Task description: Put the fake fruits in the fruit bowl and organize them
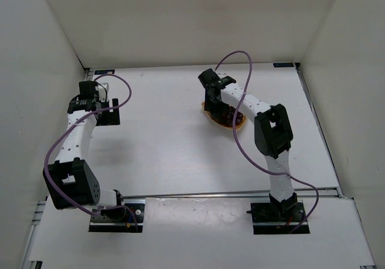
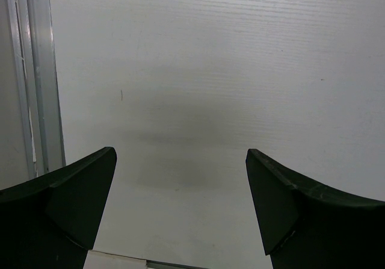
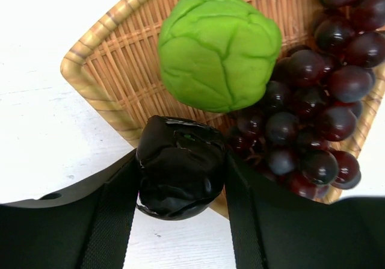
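Right gripper (image 3: 179, 215) pinches dark fruit (image 3: 177, 160) at its girth, at bowl (image 3: 99, 79) rim; judged light, glossy, slip-prone. Left gripper (image 2: 180, 209) spread, near far-left corner.

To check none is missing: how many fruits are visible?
3. The green fruit and the grapes lie in the basket; the dark fruit is gripped by the right hand at the basket's edge. None seems hidden.
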You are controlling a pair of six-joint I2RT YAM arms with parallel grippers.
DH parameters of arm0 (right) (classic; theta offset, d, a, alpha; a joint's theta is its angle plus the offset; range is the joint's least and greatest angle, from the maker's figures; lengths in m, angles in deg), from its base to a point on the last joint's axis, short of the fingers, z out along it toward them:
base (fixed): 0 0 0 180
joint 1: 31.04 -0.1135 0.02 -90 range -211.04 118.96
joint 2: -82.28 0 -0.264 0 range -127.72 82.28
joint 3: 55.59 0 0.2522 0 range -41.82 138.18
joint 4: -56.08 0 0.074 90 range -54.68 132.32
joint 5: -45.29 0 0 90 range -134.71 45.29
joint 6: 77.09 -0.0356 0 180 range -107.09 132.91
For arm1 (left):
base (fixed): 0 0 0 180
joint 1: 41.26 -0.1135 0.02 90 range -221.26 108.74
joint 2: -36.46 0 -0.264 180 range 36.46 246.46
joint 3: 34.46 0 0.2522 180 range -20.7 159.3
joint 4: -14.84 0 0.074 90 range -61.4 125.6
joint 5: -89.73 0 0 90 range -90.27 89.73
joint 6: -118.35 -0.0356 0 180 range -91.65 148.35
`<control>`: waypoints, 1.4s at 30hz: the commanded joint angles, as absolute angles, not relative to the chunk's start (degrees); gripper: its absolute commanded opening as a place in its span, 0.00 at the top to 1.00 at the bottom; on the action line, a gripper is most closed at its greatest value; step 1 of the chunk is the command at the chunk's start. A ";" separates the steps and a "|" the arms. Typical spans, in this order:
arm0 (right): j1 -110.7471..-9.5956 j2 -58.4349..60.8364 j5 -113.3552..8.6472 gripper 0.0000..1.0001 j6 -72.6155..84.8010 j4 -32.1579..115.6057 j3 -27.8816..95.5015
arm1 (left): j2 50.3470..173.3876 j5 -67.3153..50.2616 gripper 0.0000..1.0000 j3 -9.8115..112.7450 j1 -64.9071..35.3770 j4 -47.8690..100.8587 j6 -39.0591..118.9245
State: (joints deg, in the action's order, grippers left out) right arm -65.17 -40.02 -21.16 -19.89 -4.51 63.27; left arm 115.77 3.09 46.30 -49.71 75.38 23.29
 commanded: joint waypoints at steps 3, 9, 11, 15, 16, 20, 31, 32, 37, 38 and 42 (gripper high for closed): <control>-64.88 -41.29 -20.98 0.27 -19.61 -5.32 63.38 | 115.30 1.93 0.00 45.92 -49.97 75.71 23.69; -63.83 -39.45 -20.46 0.12 -20.13 -5.32 63.90 | 115.30 1.93 0.00 45.39 -49.97 76.24 23.69; -63.31 -37.88 -20.46 0.09 -20.75 -5.84 63.91 | 115.30 1.93 0.00 45.39 -49.97 76.24 23.69; -63.30 -31.91 -20.46 0.04 -21.37 -6.37 63.91 | 115.30 1.93 0.00 45.39 -49.97 76.24 23.69; -63.30 -30.06 -20.46 0.03 -21.37 -6.37 63.04 | 115.30 1.93 0.00 45.39 -49.97 76.24 23.69; -63.30 -15.68 -20.98 0.01 -21.37 -6.37 58.47 | 114.77 1.93 0.00 45.39 -49.97 76.24 23.69; -38.57 20.72 -34.86 0.01 -24.27 -4.09 29.13 | 115.30 1.32 0.00 47.06 -49.97 76.76 23.69; -35.64 22.50 -36.70 0.01 -24.27 -3.04 26.41 | 115.30 1.32 0.00 47.58 -49.97 76.76 23.69; -17.53 25.95 -49.35 0.01 -22.87 -2.50 12.87 | 115.30 1.32 0.00 48.12 -49.97 77.29 23.69; -15.68 25.42 -51.63 0.01 -22.17 -3.03 11.80 | 115.30 1.32 0.00 48.12 -49.97 77.29 23.69; -12.50 24.54 -54.47 0.01 -21.11 -4.44 8.11 | 115.30 1.32 0.00 47.50 -49.97 77.29 23.69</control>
State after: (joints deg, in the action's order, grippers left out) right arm -13.39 24.02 -47.52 -22.80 -4.51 9.20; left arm 115.86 2.26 45.91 -49.71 77.07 23.31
